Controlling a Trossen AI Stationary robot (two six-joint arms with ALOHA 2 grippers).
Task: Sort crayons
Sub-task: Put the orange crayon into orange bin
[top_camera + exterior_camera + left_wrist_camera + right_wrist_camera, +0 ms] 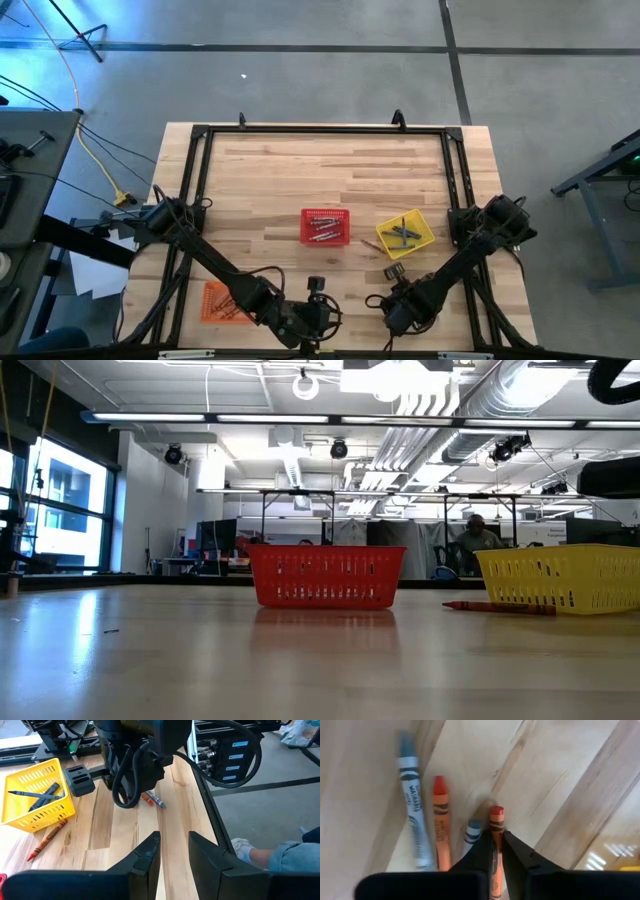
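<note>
**Right gripper closes on an orange crayon at the table's near edge**

The right gripper [496, 851] is down at about 5 o'clock on the table [350, 170], its dark fingers clamped on either side of an orange crayon [495, 827]. Three loose crayons lie just beside it: a bluish one [412, 810], a second orange one [440, 820] and a short blue-tipped one [471, 834]. The step in hand looks like the pick; next would be a clean lift without dragging the neighbours, then a carry to the right basket.

The left gripper [174, 851] waits at 6 o'clock, fingers slightly apart, grasping nothing.

The crayons are thin paper-wrapped sticks, likely to roll on the smooth plank top. A red basket [325, 226] sits centre, a yellow basket [404, 232] at 3 o'clock, an orange basket [220, 300] at 7; all are mesh plastic. One stray crayon [498, 606] lies by the yellow one.
</note>
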